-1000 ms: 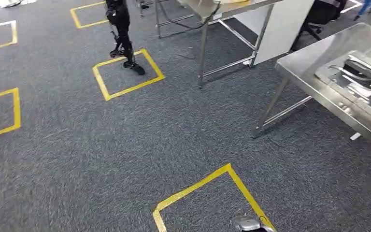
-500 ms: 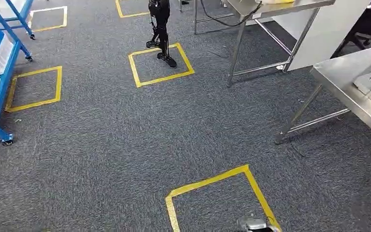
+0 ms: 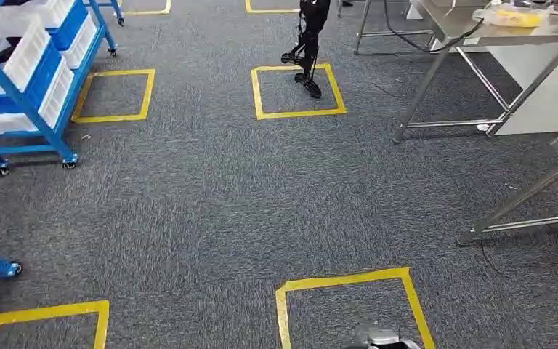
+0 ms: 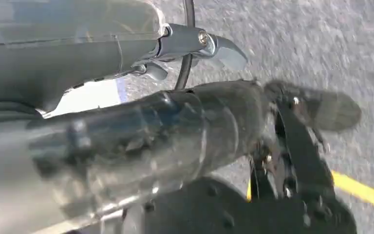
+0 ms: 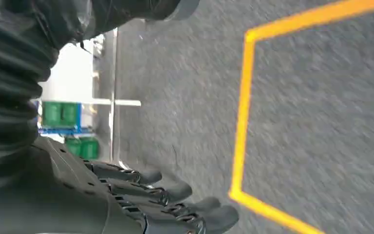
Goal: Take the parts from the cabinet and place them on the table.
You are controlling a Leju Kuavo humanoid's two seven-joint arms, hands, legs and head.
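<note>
Blue cabinet with white bins stands far left across the carpet, parts not discernible. Right hand hangs empty, fingers loosely straight and apart. Left hand's state cannot be told. Judged step: approach. Robot should square up to the cabinet's front, avoiding the tabletop legs.

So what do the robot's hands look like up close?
The right hand has dark grey fingers with rounded tips, lying side by side, and a black ribbed cover at the wrist. The left hand is blurry: dark and shiny, with a rounded grey fingertip, silver metal parts with a screw, and a thin black cable.
</note>
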